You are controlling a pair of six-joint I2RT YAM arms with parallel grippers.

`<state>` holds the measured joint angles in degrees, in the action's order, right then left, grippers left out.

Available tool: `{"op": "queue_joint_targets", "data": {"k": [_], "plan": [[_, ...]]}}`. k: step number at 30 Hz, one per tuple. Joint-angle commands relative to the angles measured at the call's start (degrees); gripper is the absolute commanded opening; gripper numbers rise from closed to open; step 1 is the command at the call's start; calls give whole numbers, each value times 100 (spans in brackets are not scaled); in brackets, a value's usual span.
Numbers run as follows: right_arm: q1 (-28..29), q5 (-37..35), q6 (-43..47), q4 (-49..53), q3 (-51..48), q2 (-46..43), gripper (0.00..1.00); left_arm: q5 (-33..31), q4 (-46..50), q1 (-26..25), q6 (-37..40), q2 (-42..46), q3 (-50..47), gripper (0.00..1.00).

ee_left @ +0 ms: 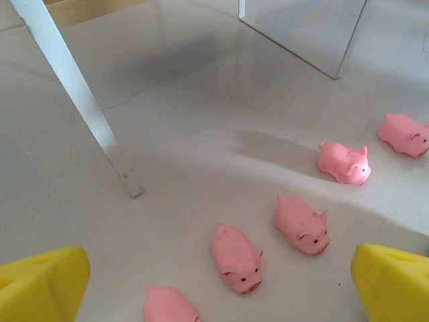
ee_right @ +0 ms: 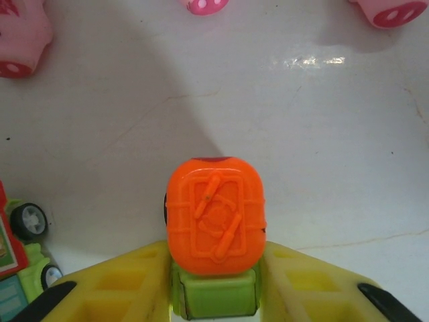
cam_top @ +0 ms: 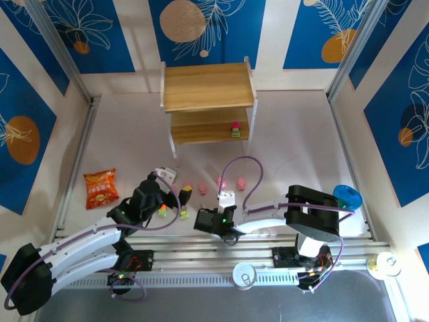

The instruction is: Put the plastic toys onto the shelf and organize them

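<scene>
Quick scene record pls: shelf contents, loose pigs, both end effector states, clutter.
shelf: far centre; one blocky toy on the lower tier, right end
pink pigs: five, loose on the table, in a rough row ahead of the left end effector
left end effector: open, nothing between its fingers
right end effector: shut on orange-topped blocky toy, fingers against its green base
clutter: orange snack bag on the left, blue bowl on the right

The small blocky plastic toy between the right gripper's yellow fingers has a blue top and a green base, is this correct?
Not quite: the small blocky plastic toy between the right gripper's yellow fingers has an orange top, not blue, and a green base. The right wrist view shows it.
</scene>
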<state>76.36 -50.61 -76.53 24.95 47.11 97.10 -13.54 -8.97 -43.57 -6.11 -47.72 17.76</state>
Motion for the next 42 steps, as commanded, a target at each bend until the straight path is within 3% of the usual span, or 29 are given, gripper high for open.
{"op": "queue_joint_targets", "data": {"k": [1, 22, 32, 42], "plan": [[-75, -70, 11, -115, 68, 131, 31, -11, 18, -2, -50, 35, 105, 100], [-58, -657, 395, 746, 365, -789, 30, -25, 3, -7, -35, 9, 114, 100], [-641, -625, 1755, 560, 723, -1577, 30, -36, -26, -6, -39, -88, 135, 100], [-1525, -208, 3223, 0, 1442, -1459, 30, -13, -51, -9, -41, -101, 147, 100]]}}
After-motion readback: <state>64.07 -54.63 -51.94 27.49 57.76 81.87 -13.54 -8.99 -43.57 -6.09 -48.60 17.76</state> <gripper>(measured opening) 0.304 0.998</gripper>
